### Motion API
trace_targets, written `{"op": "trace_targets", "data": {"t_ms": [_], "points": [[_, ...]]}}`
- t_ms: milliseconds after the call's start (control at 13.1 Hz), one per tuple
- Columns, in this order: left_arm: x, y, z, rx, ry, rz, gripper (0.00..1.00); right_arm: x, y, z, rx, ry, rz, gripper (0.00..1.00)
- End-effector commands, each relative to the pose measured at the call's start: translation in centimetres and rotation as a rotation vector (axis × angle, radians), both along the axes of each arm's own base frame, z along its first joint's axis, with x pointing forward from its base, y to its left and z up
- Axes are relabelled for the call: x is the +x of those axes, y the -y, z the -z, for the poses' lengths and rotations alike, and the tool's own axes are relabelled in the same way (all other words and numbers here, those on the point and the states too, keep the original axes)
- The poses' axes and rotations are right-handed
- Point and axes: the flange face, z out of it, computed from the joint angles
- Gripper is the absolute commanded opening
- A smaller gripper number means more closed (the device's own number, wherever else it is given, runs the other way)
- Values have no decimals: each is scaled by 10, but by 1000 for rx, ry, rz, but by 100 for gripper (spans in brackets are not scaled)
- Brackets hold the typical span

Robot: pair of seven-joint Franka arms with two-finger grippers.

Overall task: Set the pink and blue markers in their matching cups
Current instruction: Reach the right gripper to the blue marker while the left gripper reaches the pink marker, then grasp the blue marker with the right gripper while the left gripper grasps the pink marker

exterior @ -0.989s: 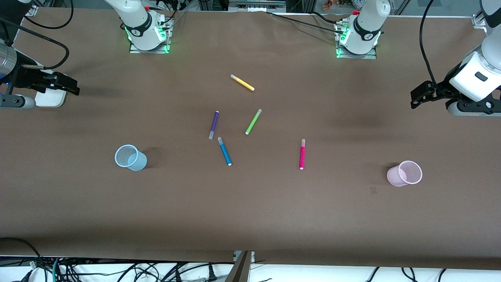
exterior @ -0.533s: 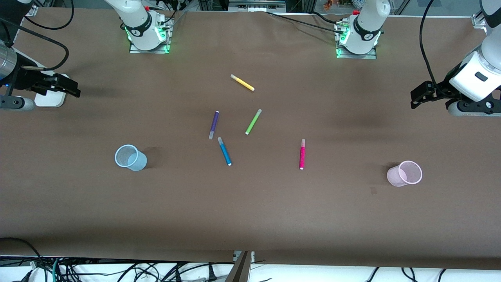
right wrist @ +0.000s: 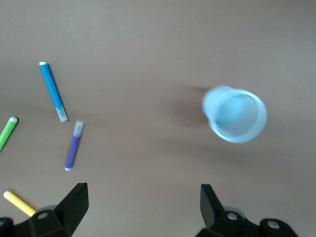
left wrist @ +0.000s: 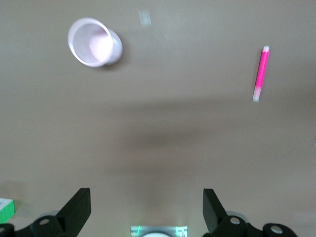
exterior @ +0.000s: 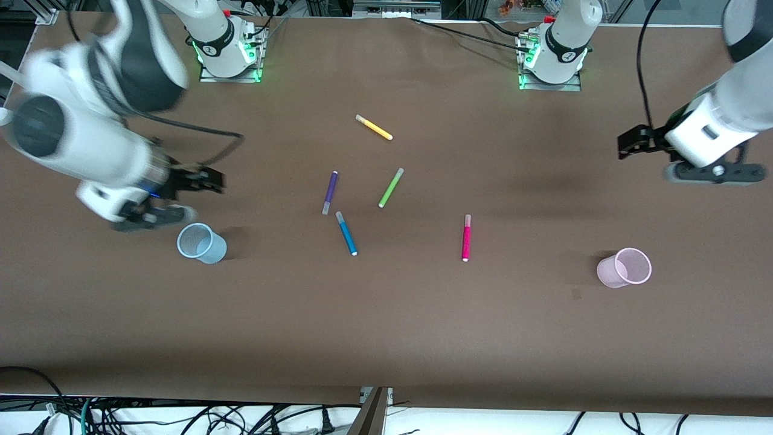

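While both arms hang above the brown table (exterior: pixel 386 338), nothing is yet gripped. By size, the arms come first: the right gripper (exterior: pixel 208 180) sits at mid-left of the front view, over bare cloth just above the blue cup (exterior: pixel 201 243), its fingers spread wide in its wrist view. The left gripper (exterior: pixel 628 144) sits at upper right, over the left arm's end of the table, fingers likewise spread.

Next, the cups. The blue cup and the pink cup (exterior: pixel 625 267) are thin, translucent, tapered plastic, both upright and open-mouthed; judged very light and easily tipped by a careless insertion.

Smallest, the pens. The blue marker (exterior: pixel 346 233) lies flat at centre, low in the cluster, near the purple pen (exterior: pixel 330 192) but apart from it. The pink marker (exterior: pixel 466 237) lies alone, right of centre. Green pen (exterior: pixel 391 188) and yellow pen (exterior: pixel 374 127) lie higher in frame. Each marker is a slim, rigid, smooth cylinder: light, liable to roll or slip. Recommended hold: across the barrel at mid-length, clear of the pale cap.
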Motion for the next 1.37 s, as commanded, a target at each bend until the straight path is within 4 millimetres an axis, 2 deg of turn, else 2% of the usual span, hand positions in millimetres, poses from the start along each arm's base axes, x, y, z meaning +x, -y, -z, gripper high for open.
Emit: {"op": "trace_targets", "data": {"t_ms": [0, 152, 304, 380, 457, 609, 761, 913, 989, 1217, 1293], "points": [[11, 22, 45, -15, -57, 25, 100, 16, -45, 50, 3, 16, -51, 100], [18, 62, 85, -40, -9, 80, 100, 18, -77, 95, 19, 36, -84, 100], [31, 106, 140, -80, 13, 115, 100, 16, -112, 132, 39, 74, -122, 100], [35, 121, 162, -94, 23, 112, 100, 13, -127, 149, 45, 86, -141, 100], [39, 133, 187, -113, 25, 118, 100, 10, -135, 165, 45, 86, -152, 100], [39, 172, 237, -154, 40, 160, 100, 3, -150, 193, 40, 73, -174, 100], [28, 203, 280, -166, 55, 195, 100, -9, -172, 212, 44, 75, -209, 100], [15, 209, 321, -191, 97, 177, 100, -22, -191, 230, 41, 71, -238, 100], [9, 216, 333, -197, 106, 179, 100, -30, -205, 235, 41, 76, -246, 100], [-2, 229, 351, -138, 108, 207, 100, -36, -208, 249, 25, 66, -237, 100], [-6, 232, 359, -111, 107, 216, 100, -37, -207, 250, 22, 62, -240, 88]]}}
